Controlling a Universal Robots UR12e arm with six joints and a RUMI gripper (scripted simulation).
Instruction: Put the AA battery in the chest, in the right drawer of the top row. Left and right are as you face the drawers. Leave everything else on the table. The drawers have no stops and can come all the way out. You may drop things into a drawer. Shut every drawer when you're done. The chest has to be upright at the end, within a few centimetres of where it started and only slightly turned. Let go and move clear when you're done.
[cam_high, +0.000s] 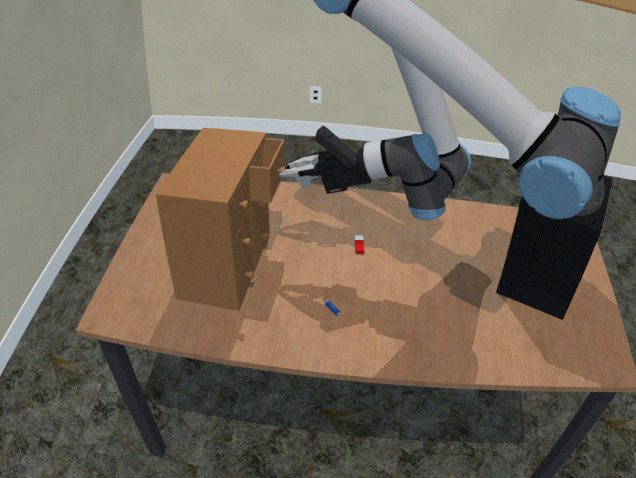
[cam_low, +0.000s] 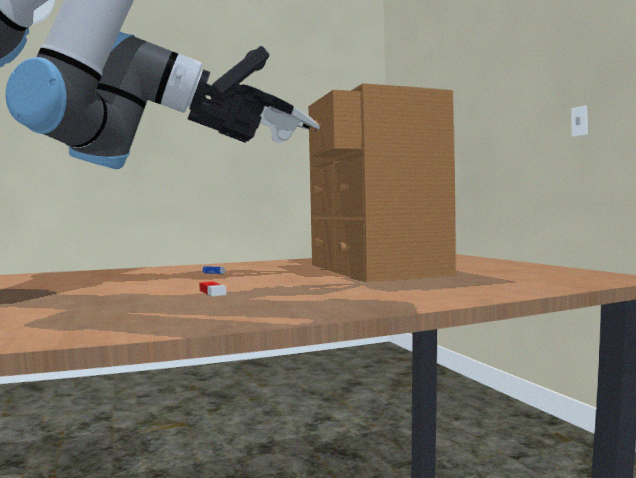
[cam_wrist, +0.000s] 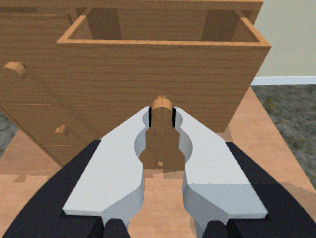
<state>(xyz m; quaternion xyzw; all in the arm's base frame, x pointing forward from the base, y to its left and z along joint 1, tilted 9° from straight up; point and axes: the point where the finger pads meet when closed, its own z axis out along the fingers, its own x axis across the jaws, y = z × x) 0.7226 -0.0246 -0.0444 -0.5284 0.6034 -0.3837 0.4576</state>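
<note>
While the gripper (cam_wrist: 161, 111) is reaching level toward the chest (cam_high: 205, 215), its pale fingers are clamping the small round knob (cam_wrist: 161, 105) of the top-right drawer (cam_high: 266, 167), one finger on either side of the knob as the wrist view is showing it. That drawer is standing partly pulled out of the chest front, its open top showing an inside that is looking bare as far as the wrist view is revealing. In the exterior view the gripper (cam_low: 313, 124) is meeting the drawer (cam_low: 336, 125) at the very top of the chest (cam_low: 406, 179), which is standing upright on the counter (cam_high: 462, 349). Below and beside the pulled drawer, the other drawers are sitting flush, their knobs (cam_high: 245, 240) lining up down the front.

Well apart from the chest, the blue AA battery (cam_high: 332, 307) is lying on its side on the counter, in shadow, nearer the front edge. A red and white block (cam_high: 359, 244) is resting on the counter between the battery and the arm's black pedestal (cam_high: 539, 298), apart from both. In the exterior view the battery (cam_low: 212, 269) is lying just behind the block (cam_low: 212, 288).
</note>
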